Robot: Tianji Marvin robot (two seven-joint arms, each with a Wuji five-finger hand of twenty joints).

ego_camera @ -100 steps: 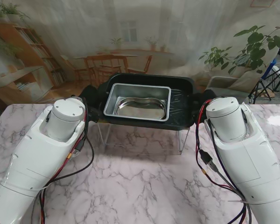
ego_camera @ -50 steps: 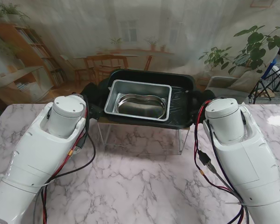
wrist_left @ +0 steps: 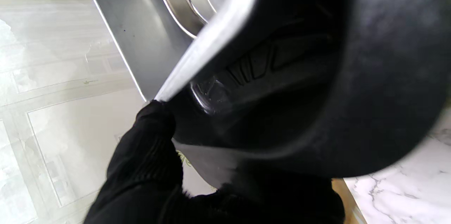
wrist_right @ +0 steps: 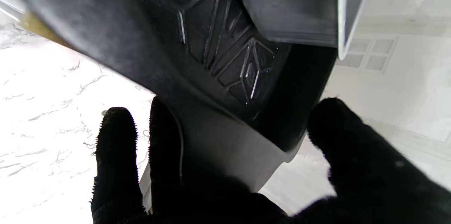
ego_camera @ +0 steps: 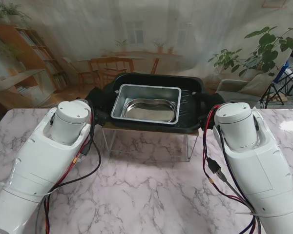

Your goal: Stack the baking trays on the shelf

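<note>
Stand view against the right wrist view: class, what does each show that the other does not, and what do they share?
Only the stand view shows the whole stack: the black tray on the shelf, a kidney-shaped steel dish inside the silver tray, the left hand and the marble table.

Of the two, only the right wrist view shows the black tray's ribbed pattern up close and the right hand, its fingers at the tray's end.

Both show the black tray, silver tray and table.
</note>
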